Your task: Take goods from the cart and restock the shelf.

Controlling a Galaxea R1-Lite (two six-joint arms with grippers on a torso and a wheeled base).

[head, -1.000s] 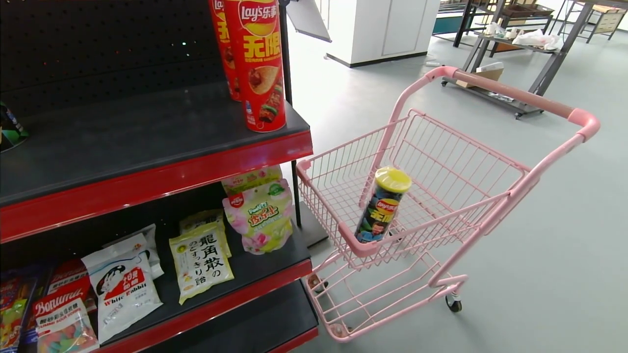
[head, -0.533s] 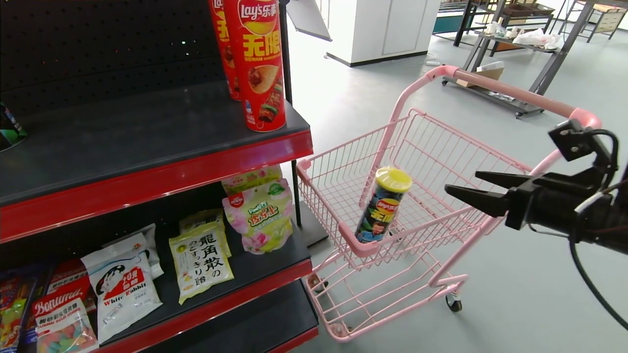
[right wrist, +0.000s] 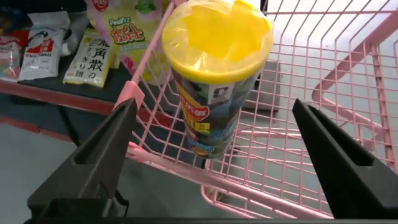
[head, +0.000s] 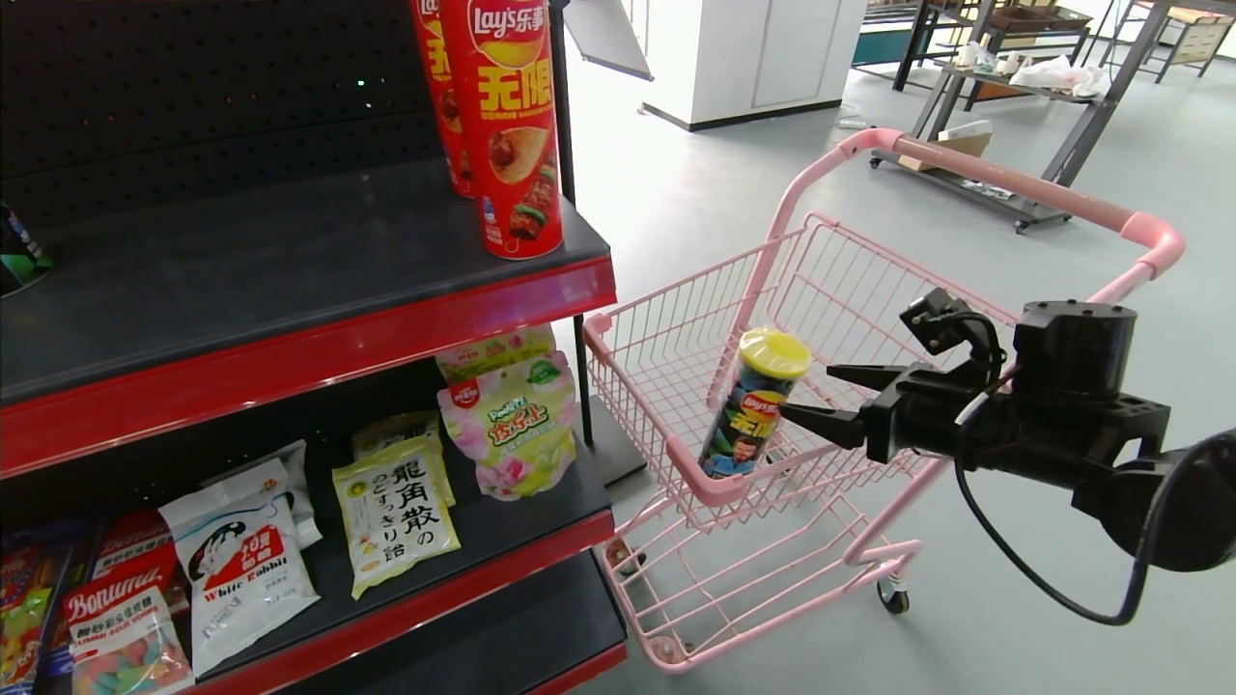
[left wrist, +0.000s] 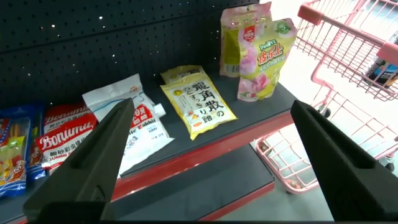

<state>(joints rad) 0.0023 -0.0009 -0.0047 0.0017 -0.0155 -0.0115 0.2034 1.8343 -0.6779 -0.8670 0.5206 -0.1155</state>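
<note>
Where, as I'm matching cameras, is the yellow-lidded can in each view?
Head view: yellow-lidded can mid-picture, standing in the pink cart, just before the right claw.
Left wrist view: a sliver at the picture's edge, inside the cart.
Right wrist view: centred, ahead of the open claw.
Shared landmark: the cart's pink wire basket.

The cart [head: 695, 483] is being kept just right of the shelf [head: 290, 290]. One canister [head: 756, 405] is being carried in its basket, tilted, at the near corner closest to the shelf. Two tall cans [head: 512, 135] are being kept at the upper board's right end, one behind the other. Bags [head: 396, 512] are being displayed on the board below. The right gripper [head: 809, 392] is being held just right of the canister.
</note>
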